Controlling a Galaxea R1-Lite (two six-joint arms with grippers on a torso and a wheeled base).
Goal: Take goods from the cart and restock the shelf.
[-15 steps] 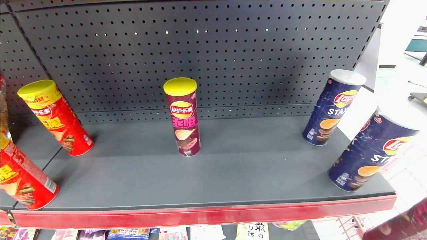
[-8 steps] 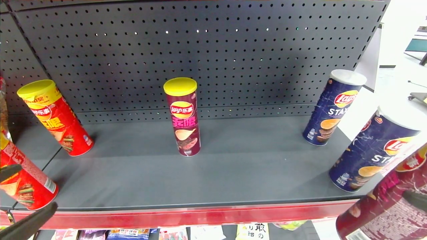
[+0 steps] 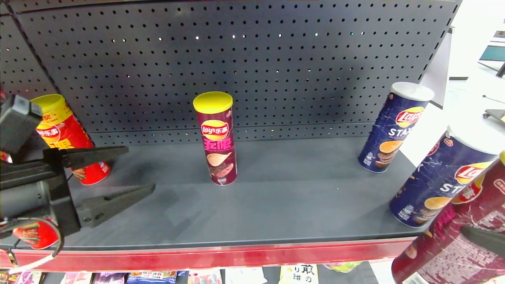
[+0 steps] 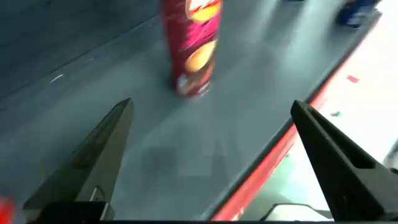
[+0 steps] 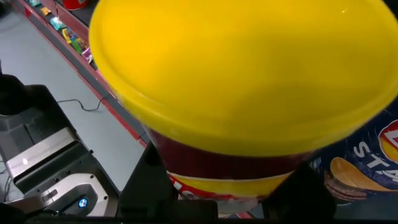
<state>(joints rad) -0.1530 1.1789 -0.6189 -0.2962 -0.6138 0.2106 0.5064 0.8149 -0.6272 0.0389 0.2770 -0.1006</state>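
- Since half a second ago, my left gripper (image 3: 140, 169) has come up from the low left corner. It is now hanging over the left part of the shelf (image 3: 276, 205), fingers spread wide, holding nothing.
- Since then the held can (image 3: 446, 244) has shifted a little to the left. My right gripper (image 5: 227, 199) is squeezing it from both sides.
- That dark red can is leaning at the low right corner, out past the red front edge (image 3: 236, 254) and not on the shelf.
- The standing can (image 3: 217, 142) is waiting upright in the middle, well apart from both grippers.
- I am seeing a wide bare stretch between it and the two blue cans (image 3: 394, 126) at the right end.
- The nearer blue can is sitting close to the front edge, and the held can is covering part of it.
- A red can (image 3: 67, 134) is standing partly hidden behind the left gripper, near the back wall (image 3: 236, 59).
- The right wrist view is showing me the held can's yellow lid up close, while the head view is showing mostly its side.
- The left wrist view is showing the standing can straight ahead between the open fingers.
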